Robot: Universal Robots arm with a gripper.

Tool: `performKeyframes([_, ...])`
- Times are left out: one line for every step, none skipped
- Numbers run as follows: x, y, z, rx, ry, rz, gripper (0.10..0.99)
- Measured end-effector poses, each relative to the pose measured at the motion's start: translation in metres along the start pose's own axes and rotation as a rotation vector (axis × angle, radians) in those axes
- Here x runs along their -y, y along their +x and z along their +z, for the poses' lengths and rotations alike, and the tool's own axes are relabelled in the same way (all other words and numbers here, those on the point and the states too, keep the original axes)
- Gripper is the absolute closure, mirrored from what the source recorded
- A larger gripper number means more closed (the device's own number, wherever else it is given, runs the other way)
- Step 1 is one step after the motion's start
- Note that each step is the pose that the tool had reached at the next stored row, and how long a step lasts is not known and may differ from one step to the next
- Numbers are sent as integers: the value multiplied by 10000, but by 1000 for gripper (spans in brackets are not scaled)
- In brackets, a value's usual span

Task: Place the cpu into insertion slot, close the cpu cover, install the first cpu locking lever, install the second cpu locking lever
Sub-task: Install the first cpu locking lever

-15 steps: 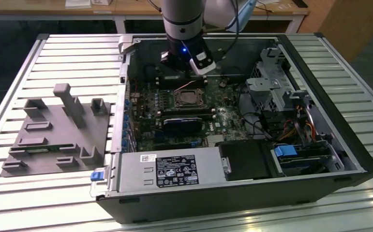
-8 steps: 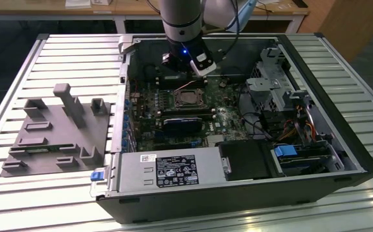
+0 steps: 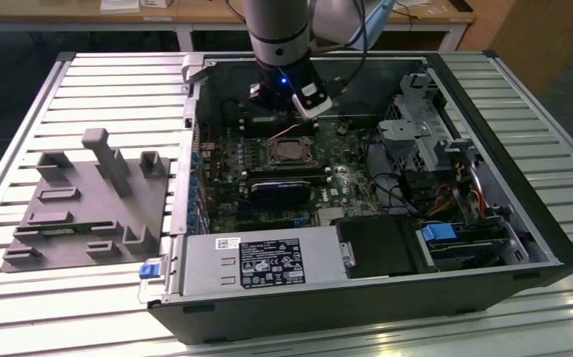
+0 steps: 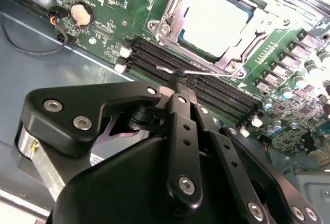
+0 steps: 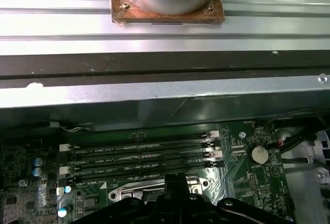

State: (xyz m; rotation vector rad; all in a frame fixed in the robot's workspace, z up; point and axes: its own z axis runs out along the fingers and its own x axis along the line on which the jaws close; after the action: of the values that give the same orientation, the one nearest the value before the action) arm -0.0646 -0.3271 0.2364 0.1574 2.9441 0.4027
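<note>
- On the exterior view's left, a grey moulded fixture point(image 3: 88, 201) lies on the slatted bench point(image 3: 28, 297), just beside the open computer case point(image 3: 183, 111).
- A grey power supply box point(image 3: 256, 264) runs along the case's near edge, well apart from the socket.
- The arm point(image 3: 278, 37) stands nearly upright and reaches down into the case over the memory slots point(image 4: 216, 92).
- The pincer point(image 4: 179, 80) is clenched, its tips together at a thin silvery locking lever point(image 4: 206, 72). It cannot be told whether they pinch the lever or only touch it.
- The cpu point(image 4: 216, 20) sits flat in the insertion slot point(image 3: 288, 152), just beside the pincer. The cpu cover point(image 4: 172, 18) lies down around it.
- A coin battery point(image 5: 259, 155) sits near the memory slots.
- On the exterior view's right stand a drive cage point(image 3: 435, 141) and loose cables point(image 3: 405, 197).
- In the second wrist view, the pincer's black body hides the board beneath it.
</note>
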Motion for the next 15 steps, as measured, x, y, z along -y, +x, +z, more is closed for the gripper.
performKeyframes([3,2,12,3,0,4,980])
performKeyframes([7,4,24,5,1,8,980])
performKeyframes([10,6,36,7,2,12,980])
performKeyframes([14,7,47,8,2,14,980])
performKeyframes([16,9,58,8,3,15,980])
performKeyframes([18,11,66,8,3,16,980])
performKeyframes([19,12,74,8,4,15,980])
performKeyframes([21,13,82,8,3,15,980])
performKeyframes([22,14,89,8,3,14,980])
performKeyframes([22,16,96,8,4,15,980])
performKeyframes([22,17,104,9,3,16,980])
performKeyframes([20,19,112,8,4,16,980])
performKeyframes([18,21,119,7,5,15,980])
performKeyframes([14,22,126,7,4,14,980])
performKeyframes([9,24,132,8,4,15,980])
